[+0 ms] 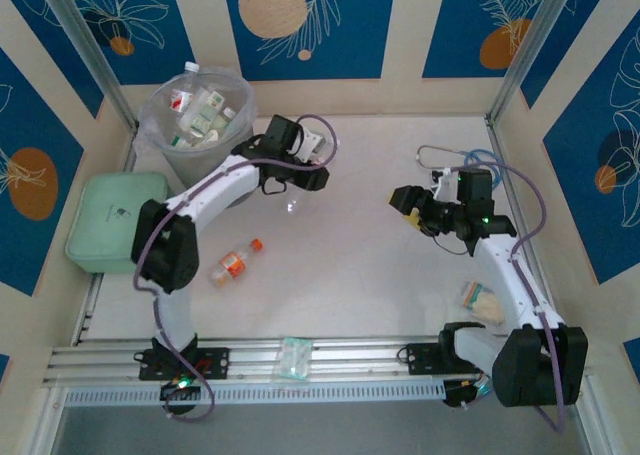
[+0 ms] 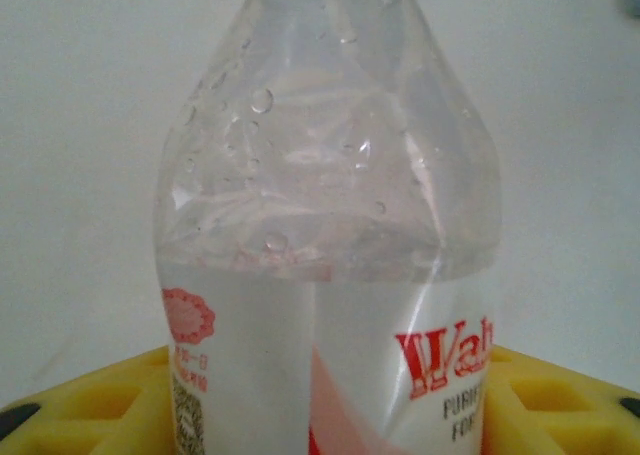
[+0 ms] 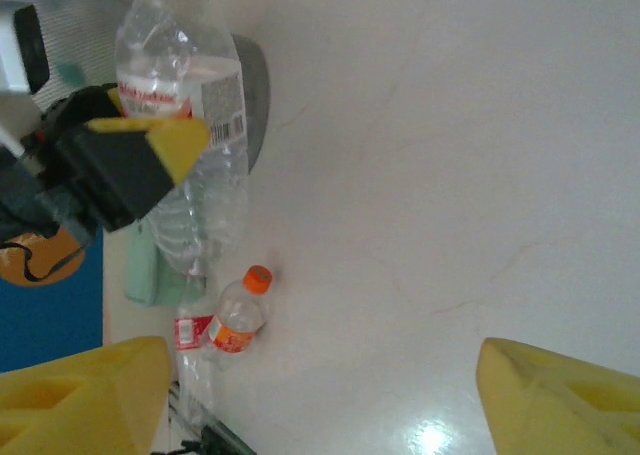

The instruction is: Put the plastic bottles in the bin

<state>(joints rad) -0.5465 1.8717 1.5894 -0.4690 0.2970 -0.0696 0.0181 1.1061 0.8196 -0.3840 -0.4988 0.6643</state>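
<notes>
Though the frame edge cuts the label off, the red letters "Wah" read plainly on the clear plastic bottle. Smaller dark print below them gives "PURIF" and "FOR", and a round red emblem and a code patch sit on the label's left side. Droplets cling to its clear, dented upper part. The left claw is closing on this bottle, with yellow pads on both sides, near the right side of the bin. The bin holds several bottles with green and red labels. The right wrist view shows a barcode on the label of the bottle at the left claw. Another small bottle, with an orange cap and label, lies on the desk. The right claw has its fingers wide apart and holds nothing.
</notes>
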